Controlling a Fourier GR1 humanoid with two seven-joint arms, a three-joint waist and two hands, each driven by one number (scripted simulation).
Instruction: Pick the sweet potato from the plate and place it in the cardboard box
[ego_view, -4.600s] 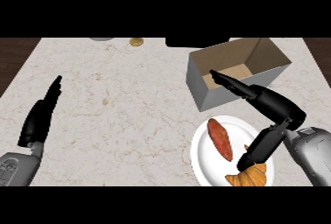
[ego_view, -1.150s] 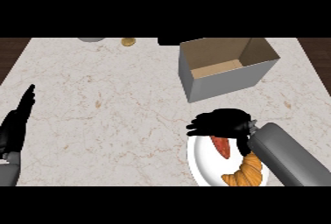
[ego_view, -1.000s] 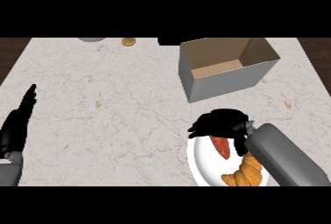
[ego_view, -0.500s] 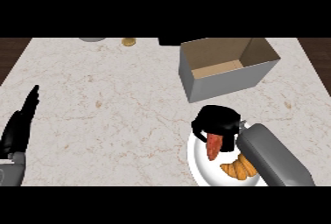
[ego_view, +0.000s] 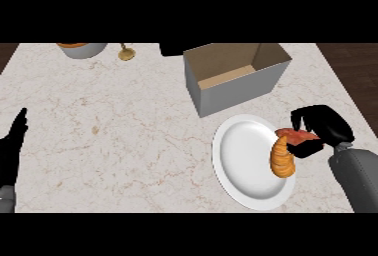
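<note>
Head view, the only 1 given: a pale marble counter (ego_view: 111, 125) seen from steeply above. At the right, the right hand (ego_view: 325, 125) has its black fingers and thumb curled round the sweet potato (ego_view: 296, 135), of which only a reddish end shows between them. The sweet potato is over the right rim of the white plate (ego_view: 247, 160); whether it touches the plate cannot be told. Just below it an orange-brown croissant (ego_view: 283, 160) lies along the plate's right side, its upper end meeting the sweet potato. The grey right forearm (ego_view: 358, 177) comes in from the lower right corner. The cardboard box (ego_view: 229, 95) stands with its top open just beyond the plate, toward the counter's far edge. The left hand (ego_view: 11, 150) rests at the view's left edge, open, fingers straight and pointing up. Along the far edge are a grey bowl (ego_view: 81, 50) with something orange in it and a small golden object (ego_view: 127, 52) beside it.
</note>
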